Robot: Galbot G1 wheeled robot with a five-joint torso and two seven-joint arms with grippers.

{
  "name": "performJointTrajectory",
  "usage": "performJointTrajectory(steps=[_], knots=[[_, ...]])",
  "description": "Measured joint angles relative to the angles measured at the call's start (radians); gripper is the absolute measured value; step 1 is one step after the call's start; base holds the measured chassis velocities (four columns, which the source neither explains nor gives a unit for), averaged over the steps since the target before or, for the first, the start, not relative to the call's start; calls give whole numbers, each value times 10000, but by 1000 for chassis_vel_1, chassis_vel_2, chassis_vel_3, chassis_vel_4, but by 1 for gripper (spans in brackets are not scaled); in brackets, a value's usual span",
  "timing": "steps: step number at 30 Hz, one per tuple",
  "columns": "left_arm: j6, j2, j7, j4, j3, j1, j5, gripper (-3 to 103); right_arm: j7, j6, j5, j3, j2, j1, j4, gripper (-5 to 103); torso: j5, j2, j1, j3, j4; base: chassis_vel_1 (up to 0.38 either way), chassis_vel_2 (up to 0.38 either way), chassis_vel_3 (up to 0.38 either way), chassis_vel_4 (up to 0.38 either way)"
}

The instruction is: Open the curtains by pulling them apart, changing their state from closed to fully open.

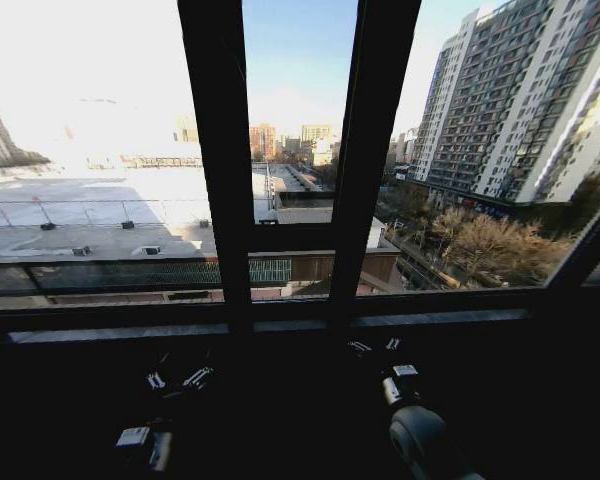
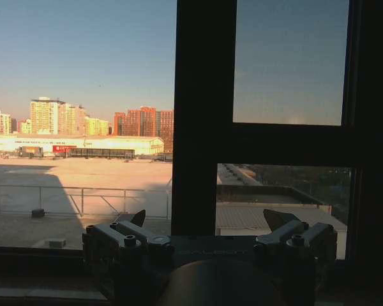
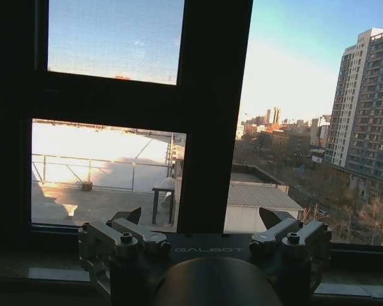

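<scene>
Jaws of both grippers stand wide apart and hold nothing, each pair pointing at the window from low down. Seen from the head camera, the left gripper [image 1: 177, 380] sits in shadow beneath the window sill [image 1: 280, 327], left of centre, and the right gripper [image 1: 373, 346] sits just below the sill, right of centre; the two are well apart from one another. In the left wrist view the left gripper [image 2: 204, 223] shows its two fingers [image 2: 133, 237] spread to either side, with bare glass and a black window frame bar [image 2: 203, 115] beyond the gap. In the right wrist view the right gripper [image 3: 200, 220] is spread likewise, its fingers [image 3: 133, 234] flanking another upright frame bar [image 3: 214, 115]. Two such upright bars [image 1: 220, 150] and a horizontal crossbar divide the panes in the head view. Through the glass lie a flat rooftop [image 1: 90, 215] on the left and a tall apartment block [image 1: 510, 100] on the right, under a clear sky. No sheer white curtains hang across the panes in any view; where the curtains are cannot be told.
</scene>
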Motion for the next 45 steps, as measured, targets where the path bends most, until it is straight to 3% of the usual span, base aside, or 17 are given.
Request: performJointTrajectory(steps=[45], knots=[[150,46,8,136,-101,-234,-65,100,-74,613,-428,-12,-29,-12,-346,100,0,4,-7,-2,0,-4,-362,1,356]])
